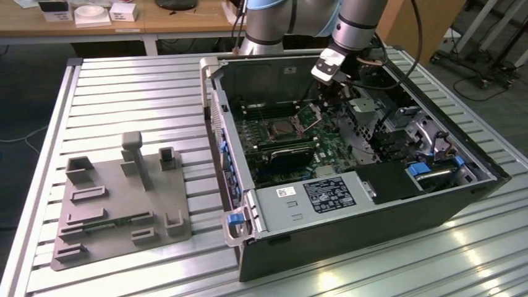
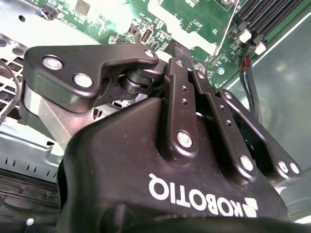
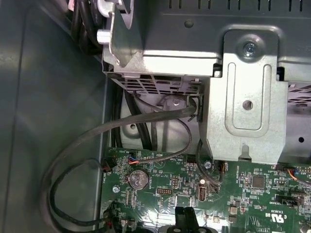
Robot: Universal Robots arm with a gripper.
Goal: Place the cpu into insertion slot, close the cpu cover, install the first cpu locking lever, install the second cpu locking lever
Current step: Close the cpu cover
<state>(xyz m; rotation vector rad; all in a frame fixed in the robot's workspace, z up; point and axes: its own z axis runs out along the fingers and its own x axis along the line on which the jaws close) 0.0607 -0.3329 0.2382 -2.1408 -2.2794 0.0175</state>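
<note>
Black pincer hangs near the silver-rimmed insertion slot.

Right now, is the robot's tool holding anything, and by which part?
It cannot be told. The black tool hangs over the green circuit board inside the open dark computer case, and its own body hides whether its tip grips anything.

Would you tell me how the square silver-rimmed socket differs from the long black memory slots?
The square silver-rimmed socket is broad, metal-framed, with a dark centre; the long black memory slots are narrow strips. The socket stands alone; the slots lie in parallel rows. Both sit on the green circuit board.
</note>
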